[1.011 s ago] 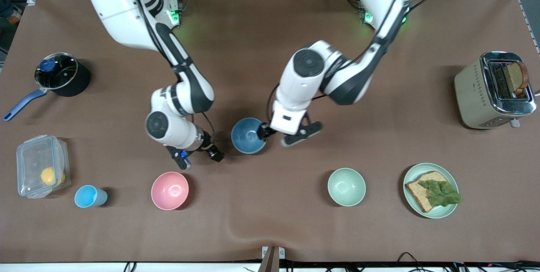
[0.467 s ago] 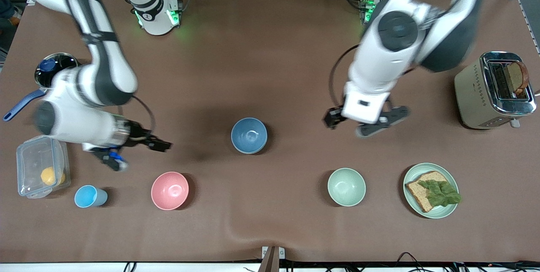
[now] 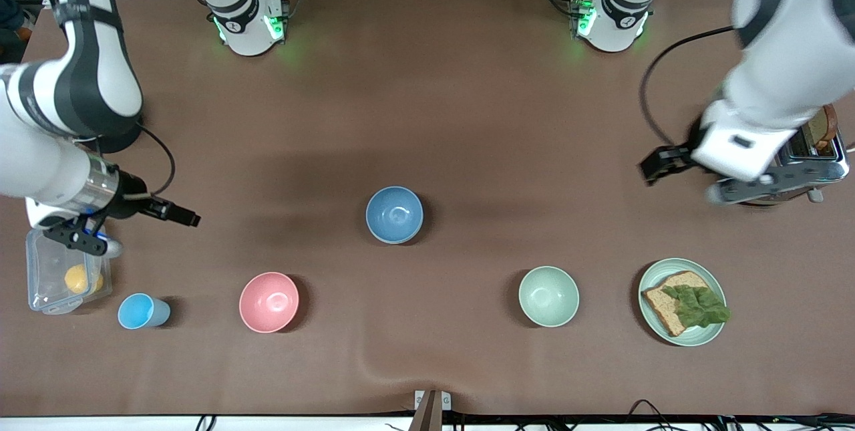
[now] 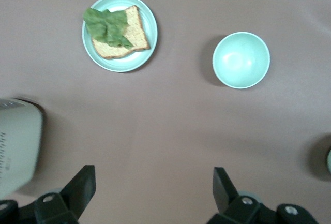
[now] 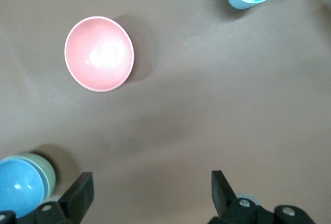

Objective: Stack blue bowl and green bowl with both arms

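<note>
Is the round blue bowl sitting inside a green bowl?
Yes, in the right wrist view the round matte blue bowl sits nested in the sage-green bowl, whose rim shows around it.

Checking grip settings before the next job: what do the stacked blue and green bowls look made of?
The blue bowl looks like matte plastic or melamine: even colour, soft dull sheen. The green bowl under it shows only a rim, same matte look. It could be glazed ceramic; I cannot tell.
</note>
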`<action>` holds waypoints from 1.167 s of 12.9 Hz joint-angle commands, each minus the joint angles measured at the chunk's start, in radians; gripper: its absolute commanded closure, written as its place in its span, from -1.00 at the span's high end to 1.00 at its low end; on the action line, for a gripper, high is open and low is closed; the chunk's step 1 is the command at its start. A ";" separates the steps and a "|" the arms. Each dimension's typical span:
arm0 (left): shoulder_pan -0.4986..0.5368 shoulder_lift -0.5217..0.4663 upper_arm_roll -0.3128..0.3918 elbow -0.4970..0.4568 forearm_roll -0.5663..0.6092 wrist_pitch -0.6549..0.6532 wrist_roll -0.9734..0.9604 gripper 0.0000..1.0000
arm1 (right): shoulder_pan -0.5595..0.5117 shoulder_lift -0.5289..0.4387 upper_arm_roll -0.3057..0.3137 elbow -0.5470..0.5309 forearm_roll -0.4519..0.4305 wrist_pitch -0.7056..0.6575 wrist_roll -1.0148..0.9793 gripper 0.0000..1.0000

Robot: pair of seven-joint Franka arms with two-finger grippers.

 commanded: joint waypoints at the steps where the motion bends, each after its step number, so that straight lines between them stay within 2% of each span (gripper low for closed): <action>1: 0.041 -0.087 -0.010 -0.072 -0.011 -0.023 0.093 1.00 | 0.002 -0.117 0.014 -0.028 -0.040 -0.097 -0.081 1.00; 3: 0.081 -0.151 -0.006 -0.141 -0.044 -0.023 0.190 1.00 | -0.008 -0.199 0.014 -0.028 -0.041 -0.209 -0.165 1.00; 5: 0.088 -0.185 -0.004 -0.162 -0.049 -0.028 0.211 1.00 | -0.030 -0.233 0.006 0.001 -0.047 -0.321 -0.273 1.00; 7: 0.088 -0.196 0.006 -0.160 -0.049 -0.043 0.215 1.00 | -0.056 -0.233 0.009 0.058 -0.072 -0.387 -0.284 1.00; 9: 0.092 -0.199 0.011 -0.159 -0.050 -0.060 0.247 1.00 | -0.061 -0.233 0.011 0.101 -0.136 -0.403 -0.284 1.00; 12: 0.095 -0.199 0.017 -0.154 -0.050 -0.074 0.259 1.00 | -0.074 -0.291 -0.010 0.116 -0.147 -0.462 -0.282 1.00; 15: 0.095 -0.207 0.019 -0.154 -0.073 -0.079 0.261 1.00 | -0.076 -0.285 -0.024 0.118 -0.132 -0.443 -0.267 1.00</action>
